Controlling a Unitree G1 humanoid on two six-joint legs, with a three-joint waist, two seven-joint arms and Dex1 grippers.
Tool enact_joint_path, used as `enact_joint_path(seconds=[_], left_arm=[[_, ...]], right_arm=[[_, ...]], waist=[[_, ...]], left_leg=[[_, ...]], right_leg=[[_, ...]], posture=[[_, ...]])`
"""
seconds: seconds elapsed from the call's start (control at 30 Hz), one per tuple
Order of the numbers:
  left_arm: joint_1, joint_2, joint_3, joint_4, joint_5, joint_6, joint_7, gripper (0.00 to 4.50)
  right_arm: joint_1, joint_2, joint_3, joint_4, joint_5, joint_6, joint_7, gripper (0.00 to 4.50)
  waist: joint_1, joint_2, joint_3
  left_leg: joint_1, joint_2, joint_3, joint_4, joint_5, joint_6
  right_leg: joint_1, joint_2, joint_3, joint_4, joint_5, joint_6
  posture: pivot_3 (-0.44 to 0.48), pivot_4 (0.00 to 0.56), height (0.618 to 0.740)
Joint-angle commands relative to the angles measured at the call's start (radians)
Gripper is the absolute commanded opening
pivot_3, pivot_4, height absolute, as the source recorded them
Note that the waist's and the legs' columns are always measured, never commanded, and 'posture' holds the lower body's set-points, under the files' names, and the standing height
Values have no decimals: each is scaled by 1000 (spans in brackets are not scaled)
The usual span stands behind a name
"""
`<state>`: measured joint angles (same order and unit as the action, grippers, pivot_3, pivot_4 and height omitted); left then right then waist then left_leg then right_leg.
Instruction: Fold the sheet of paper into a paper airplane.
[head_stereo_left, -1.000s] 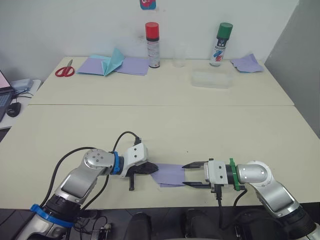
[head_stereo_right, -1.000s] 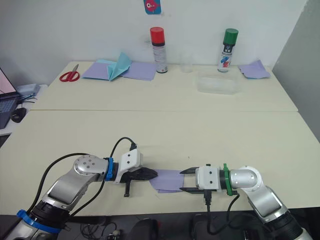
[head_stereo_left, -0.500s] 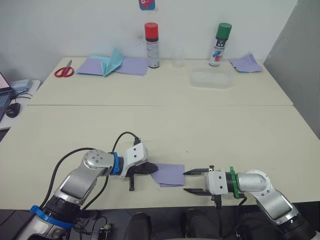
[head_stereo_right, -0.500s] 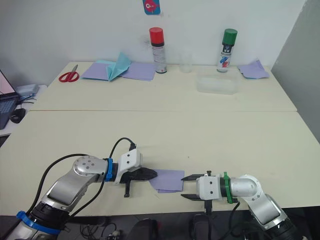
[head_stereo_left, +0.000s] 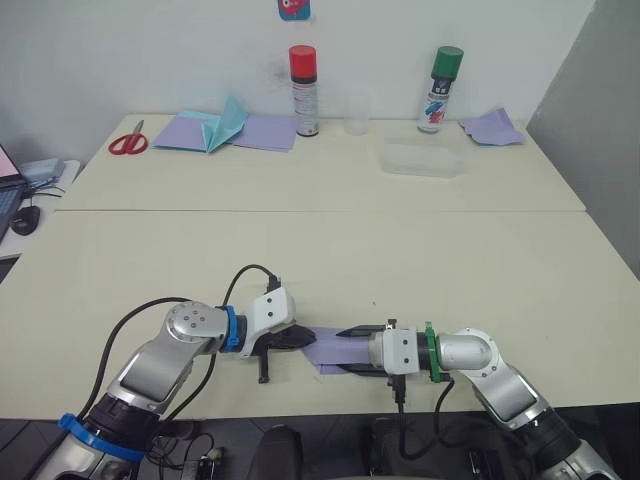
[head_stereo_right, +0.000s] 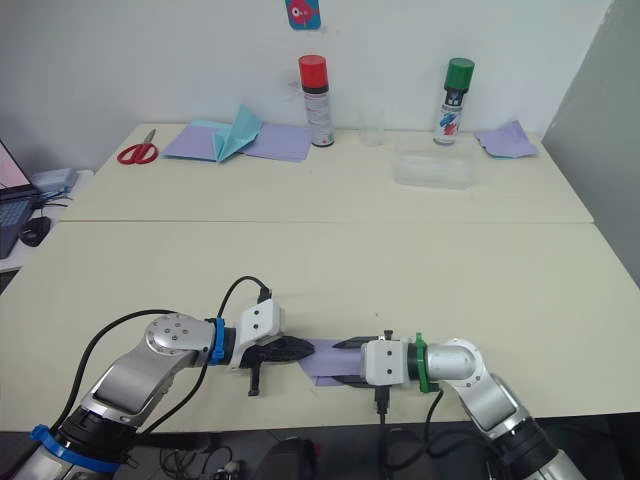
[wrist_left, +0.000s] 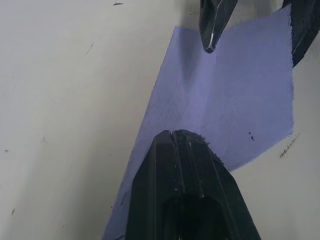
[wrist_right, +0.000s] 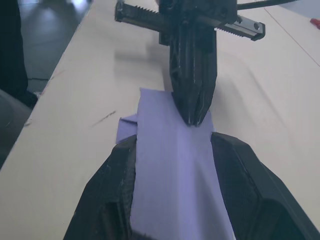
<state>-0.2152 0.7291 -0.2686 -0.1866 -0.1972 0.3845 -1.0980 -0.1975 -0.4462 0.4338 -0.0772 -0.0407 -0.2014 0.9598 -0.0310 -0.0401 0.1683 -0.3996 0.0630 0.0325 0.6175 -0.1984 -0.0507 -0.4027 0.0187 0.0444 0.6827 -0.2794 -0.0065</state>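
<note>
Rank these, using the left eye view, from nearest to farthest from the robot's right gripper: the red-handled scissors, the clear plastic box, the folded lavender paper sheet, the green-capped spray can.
1. Folded lavender paper sheet: between the right gripper fingers, near table edge.
2. Clear plastic box: far table, right of centre.
3. Green-capped spray can: behind the box, by the wall.
4. Red-handled scissors: far left corner.

Head stereo pair looks forward and down over the table (head_stereo_left: 330, 250); each wrist camera sits close, facing the opposite gripper across the shared sheet of paper (wrist_left: 235, 100).

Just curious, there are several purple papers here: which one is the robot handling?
The small folded sheet of paper at the near table edge, between both grippers; the others lie by the far wall.
</note>
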Motion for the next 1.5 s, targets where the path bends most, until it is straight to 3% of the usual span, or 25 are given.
enact_joint_path(seconds=[0.03,0.37,0.47,0.6,0.63,0.9,1.5], left_arm=[[32,11,-36,17,28,31,0,0],[24,9,-39,29,32,26,3,0],[15,7,-42,37,34,24,2,0],[5,8,-45,54,38,18,-4,0],[4,8,-45,57,38,16,-6,0],[-13,1,-43,97,53,17,11,0],[-64,-1,-11,158,46,92,45,0]], right_arm=[[-17,19,6,-15,16,-1,-5,2271],[-26,45,29,-1,21,14,6,2271],[-29,48,25,-4,37,31,13,1676],[-31,48,5,-32,87,82,25,228],[-32,46,1,-40,101,96,33,39],[-52,71,-16,-40,155,233,17,39],[-87,128,-62,48,179,328,-30,39]], waist=[[0,0,0],[0,0,0],[1,0,0],[1,0,0],[1,0,0],[1,1,-1],[-1,2,-1]], left_leg=[[0,0,0,0,0,0],[0,0,0,0,0,0],[0,0,0,0,0,0],[0,0,0,0,0,0],[0,0,0,0,0,0],[0,0,-1,1,0,0],[2,2,-3,8,2,3]], right_leg=[[0,0,0,0,0,0],[0,0,0,0,0,0],[0,0,0,0,0,0],[0,0,0,0,0,0],[0,0,0,0,0,0],[1,0,0,0,0,1],[4,-2,1,0,1,-1]], posture=[[0,150,740],[0,150,740],[0,150,740],[0,150,740],[0,150,740],[0,150,740],[0,150,740]])
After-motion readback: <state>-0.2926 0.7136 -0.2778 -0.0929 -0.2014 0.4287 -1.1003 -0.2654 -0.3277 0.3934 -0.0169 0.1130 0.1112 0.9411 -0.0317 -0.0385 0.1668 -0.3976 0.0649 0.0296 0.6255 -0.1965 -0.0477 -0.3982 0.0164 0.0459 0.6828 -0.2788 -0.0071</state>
